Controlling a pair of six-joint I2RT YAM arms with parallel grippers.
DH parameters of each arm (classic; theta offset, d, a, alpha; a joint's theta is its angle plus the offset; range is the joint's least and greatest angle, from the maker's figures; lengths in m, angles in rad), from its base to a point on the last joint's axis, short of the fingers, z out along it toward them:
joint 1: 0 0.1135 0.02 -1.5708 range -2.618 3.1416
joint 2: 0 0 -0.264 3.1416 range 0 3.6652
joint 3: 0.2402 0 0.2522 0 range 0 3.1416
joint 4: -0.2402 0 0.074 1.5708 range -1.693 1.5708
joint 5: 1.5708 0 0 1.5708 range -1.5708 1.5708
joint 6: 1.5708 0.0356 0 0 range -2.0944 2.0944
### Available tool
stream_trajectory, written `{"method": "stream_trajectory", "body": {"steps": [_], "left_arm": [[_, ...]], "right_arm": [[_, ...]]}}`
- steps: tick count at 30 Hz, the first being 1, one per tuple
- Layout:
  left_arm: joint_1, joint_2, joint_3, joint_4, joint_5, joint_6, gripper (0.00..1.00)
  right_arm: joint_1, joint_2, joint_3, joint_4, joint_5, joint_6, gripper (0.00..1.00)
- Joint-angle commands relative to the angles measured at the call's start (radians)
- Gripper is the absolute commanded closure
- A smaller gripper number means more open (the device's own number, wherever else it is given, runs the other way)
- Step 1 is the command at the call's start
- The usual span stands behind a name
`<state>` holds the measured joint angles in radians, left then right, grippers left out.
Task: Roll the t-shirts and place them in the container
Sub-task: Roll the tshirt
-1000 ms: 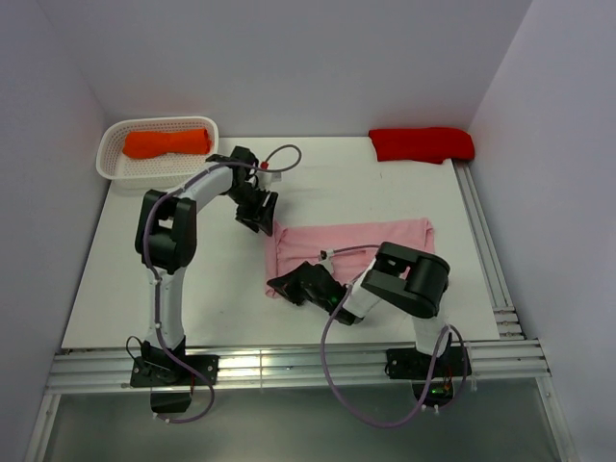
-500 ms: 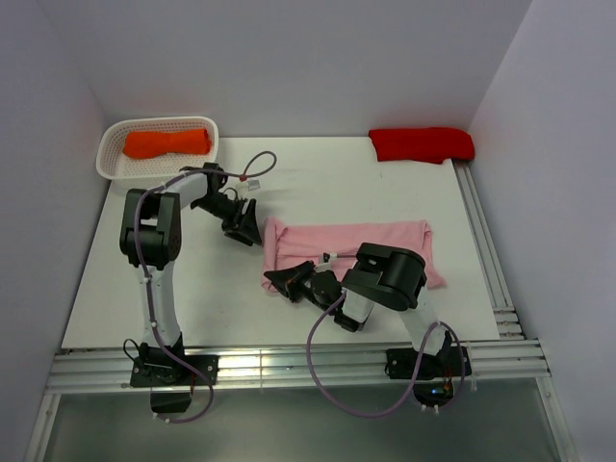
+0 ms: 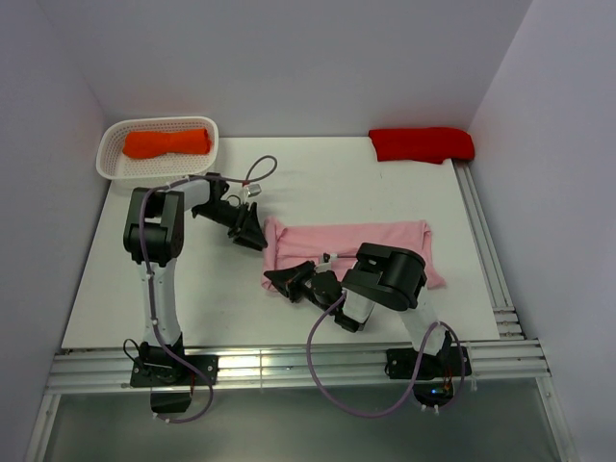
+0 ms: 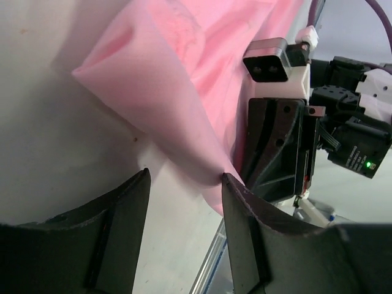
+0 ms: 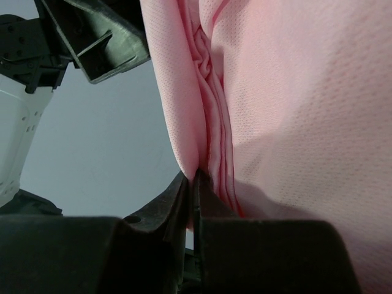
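Note:
The light pink t-shirt [image 3: 371, 241] lies folded in a long strip across the middle of the table. My right gripper [image 3: 279, 280] is shut on its near left corner; the right wrist view shows the pink cloth [image 5: 288, 92] pinched between the shut fingers [image 5: 184, 202]. My left gripper [image 3: 252, 236] is open at the shirt's far left corner, just left of it. In the left wrist view the pink corner [image 4: 159, 104] lies ahead of the open gripper [image 4: 184, 184], one fingertip [image 4: 236, 196] touching the cloth edge. An orange t-shirt [image 3: 166, 142] and a bright red t-shirt [image 3: 422, 143] lie apart.
A white mesh basket [image 3: 111, 159] at the far left holds the orange shirt. The red shirt lies at the far right corner. Metal rails [image 3: 486, 260] run along the right and near table edges. White walls close in the sides and back.
My left gripper swung left off the shirt's corner, then came back close to it. My right gripper rose a little with the near corner.

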<state>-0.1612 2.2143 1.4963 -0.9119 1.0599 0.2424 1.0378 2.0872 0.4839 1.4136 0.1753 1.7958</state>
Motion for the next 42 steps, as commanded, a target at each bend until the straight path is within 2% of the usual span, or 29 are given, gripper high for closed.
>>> {"method": "stream_trajectory", "body": {"steps": [1,7,12,16,17,21,23,24,27,28,29,30,33,39,42], "left_arm": [[-0.004,-0.010,-0.016,0.106,-0.009,-0.096,0.46],[-0.017,-0.011,-0.002,0.157,-0.053,-0.176,0.48],[-0.041,-0.021,0.021,0.179,-0.107,-0.230,0.53],[-0.073,-0.018,0.047,0.177,-0.162,-0.235,0.65],[-0.077,-0.019,0.053,0.176,-0.184,-0.274,0.71],[-0.098,-0.031,0.064,0.153,-0.268,-0.267,0.87],[-0.112,-0.036,0.070,0.137,-0.331,-0.253,0.97],[-0.116,-0.042,0.071,0.122,-0.357,-0.253,1.00],[-0.136,-0.053,0.079,0.094,-0.437,-0.206,1.00],[-0.142,-0.057,0.079,0.085,-0.463,-0.206,1.00],[-0.146,-0.061,0.079,0.081,-0.480,-0.198,1.00],[-0.150,-0.067,0.081,0.076,-0.517,-0.196,1.00],[-0.158,-0.074,0.081,0.058,-0.570,-0.193,1.00],[-0.172,-0.087,0.070,0.048,-0.646,-0.199,1.00],[-0.182,-0.091,0.074,0.042,-0.664,-0.198,1.00]], "right_arm": [[0.002,0.042,-0.019,-0.058,-0.030,0.099,1.00],[0.001,0.045,-0.008,-0.073,-0.036,0.097,1.00],[0.002,0.039,-0.005,-0.097,-0.042,0.089,1.00],[0.001,0.031,-0.008,-0.131,-0.049,0.082,1.00],[0.001,0.024,-0.008,-0.139,-0.053,0.077,1.00],[-0.007,-0.002,-0.008,-0.214,-0.083,0.048,1.00],[-0.009,-0.042,0.002,-0.315,-0.102,0.005,0.93],[-0.013,-0.059,0.011,-0.364,-0.106,-0.015,0.80],[-0.015,-0.151,0.062,-0.617,-0.102,-0.108,0.60],[-0.013,-0.198,0.099,-0.760,-0.096,-0.159,0.58],[-0.015,-0.220,0.119,-0.831,-0.079,-0.185,0.54],[-0.013,-0.240,0.137,-0.955,-0.068,-0.206,0.53],[-0.013,-0.329,0.203,-1.126,-0.034,-0.295,0.51],[0.010,-0.447,0.318,-1.433,0.064,-0.403,0.49],[0.025,-0.483,0.375,-1.524,0.102,-0.456,0.49]]}}
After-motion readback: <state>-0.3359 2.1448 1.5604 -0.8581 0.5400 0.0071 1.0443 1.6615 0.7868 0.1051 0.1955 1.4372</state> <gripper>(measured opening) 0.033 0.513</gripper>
